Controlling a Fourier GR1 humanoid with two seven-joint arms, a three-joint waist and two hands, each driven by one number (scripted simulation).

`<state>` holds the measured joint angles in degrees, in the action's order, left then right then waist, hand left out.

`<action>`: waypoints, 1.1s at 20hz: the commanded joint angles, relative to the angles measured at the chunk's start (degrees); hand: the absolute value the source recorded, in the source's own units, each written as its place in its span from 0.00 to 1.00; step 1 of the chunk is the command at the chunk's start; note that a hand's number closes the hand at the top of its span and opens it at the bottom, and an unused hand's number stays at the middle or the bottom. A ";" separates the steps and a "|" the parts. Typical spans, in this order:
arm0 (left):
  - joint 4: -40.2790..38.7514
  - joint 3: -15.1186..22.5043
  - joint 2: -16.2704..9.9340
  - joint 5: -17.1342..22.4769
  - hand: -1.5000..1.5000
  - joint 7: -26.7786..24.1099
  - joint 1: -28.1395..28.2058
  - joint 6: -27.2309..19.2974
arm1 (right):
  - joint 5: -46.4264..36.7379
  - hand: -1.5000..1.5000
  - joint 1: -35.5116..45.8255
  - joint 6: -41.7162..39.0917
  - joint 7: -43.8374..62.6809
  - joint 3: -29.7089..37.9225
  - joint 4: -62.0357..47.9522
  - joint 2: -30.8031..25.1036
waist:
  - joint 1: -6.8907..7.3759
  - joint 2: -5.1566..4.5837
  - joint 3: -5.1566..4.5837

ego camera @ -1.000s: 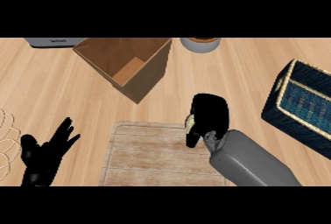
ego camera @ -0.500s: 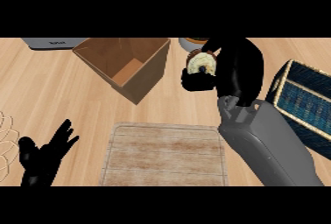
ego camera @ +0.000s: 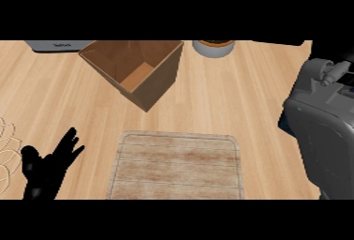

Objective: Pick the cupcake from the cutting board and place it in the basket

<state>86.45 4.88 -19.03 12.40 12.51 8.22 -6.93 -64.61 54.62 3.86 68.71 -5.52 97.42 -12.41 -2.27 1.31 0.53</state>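
Cutting board [ego camera: 176, 164]: we find no cupcake on it.
Right hand: partly hidden behind its forearm [ego camera: 325, 131]; we cannot tell its state.
Left hand [ego camera: 47, 168]: fingers apart, resting.
Risk: release misjudged, since we see no cupcake and only a corner of the basket.

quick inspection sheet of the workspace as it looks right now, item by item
surface: light wooden counter, plank grain running front to back
job's things: pale wooden cutting board lies flat at the lower centre with nothing on it; cupcake not seen; basket mostly hidden, the grey right forearm fills the right edge
clutter: open brown cardboard box tipped at the upper centre; grey round pot at the top edge; grey flat object at the top left; thin white wire item at the left edge
hands: black left hand resting open at the lower left; black right hand partly in view at the top right edge
cables: nothing seen
surroundings: nothing seen
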 commanded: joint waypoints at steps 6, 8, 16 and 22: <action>-3.32 2.49 1.95 -1.35 0.50 0.94 2.98 0.12 | 0.30 1.00 7.14 -12.52 6.71 15.36 -0.20 -6.70 | 0.98 -0.84 -0.58; -4.15 1.07 0.61 -1.32 0.50 0.83 2.88 0.41 | -0.58 1.00 5.55 -15.54 7.97 15.02 3.99 -6.04 | 0.42 -0.60 -0.58; -5.75 1.03 0.76 -0.85 0.50 0.87 0.13 2.58 | 4.09 1.00 3.68 -16.47 -3.89 26.03 -5.24 -13.22 | 1.50 -1.37 -0.56; -4.52 1.97 1.81 -2.71 0.50 1.13 0.86 1.47 | 5.97 1.00 -1.31 -13.37 -6.69 29.34 -4.20 -12.03 | 2.18 -1.34 -0.54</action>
<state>86.28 5.25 -18.18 10.87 11.94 7.07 -5.61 -59.85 54.78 -10.08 59.84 21.63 94.28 -24.81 -0.52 0.60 0.63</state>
